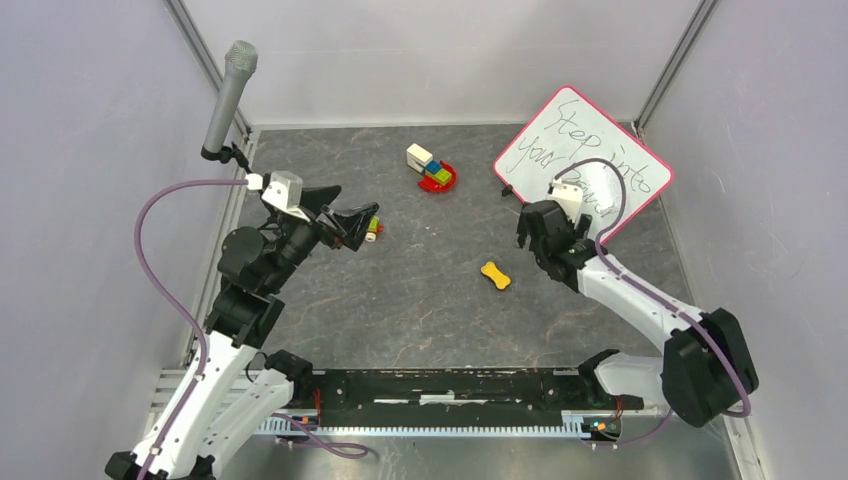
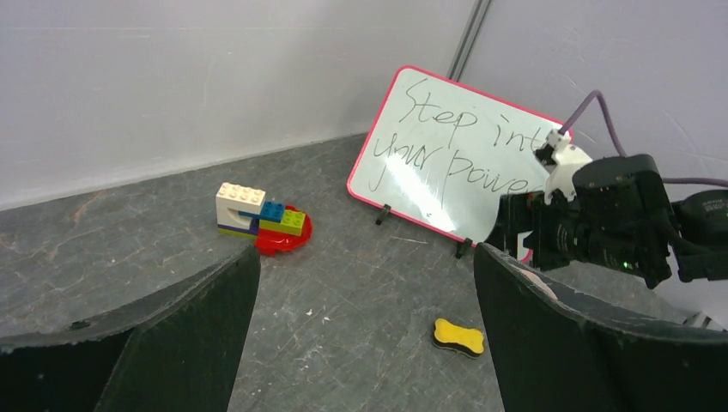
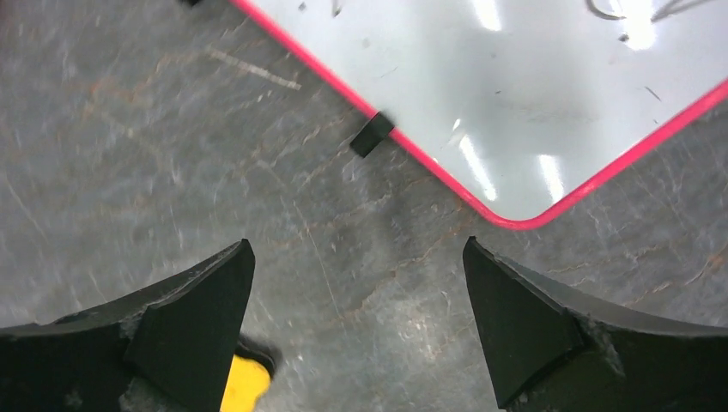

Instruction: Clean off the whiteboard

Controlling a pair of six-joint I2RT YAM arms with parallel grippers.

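Observation:
The whiteboard [image 1: 580, 160] lies at the back right, white with a pink rim and black handwriting. It also shows in the left wrist view [image 2: 438, 154], and its near corner shows in the right wrist view [image 3: 532, 86]. A yellow bone-shaped eraser [image 1: 495, 275] lies on the table in front of the board. My right gripper [image 1: 530, 240] is open and empty, hovering between the eraser [image 3: 240, 386] and the board's near corner. My left gripper [image 1: 350, 212] is open and empty, raised at the left and facing the board. The eraser lies far ahead of it [image 2: 458, 336].
A toy of coloured bricks on a red dish [image 1: 430, 168] sits at the back centre. A small coloured piece [image 1: 372, 228] lies by the left gripper. A grey microphone [image 1: 228, 95] stands at the back left. Walls close the table on three sides.

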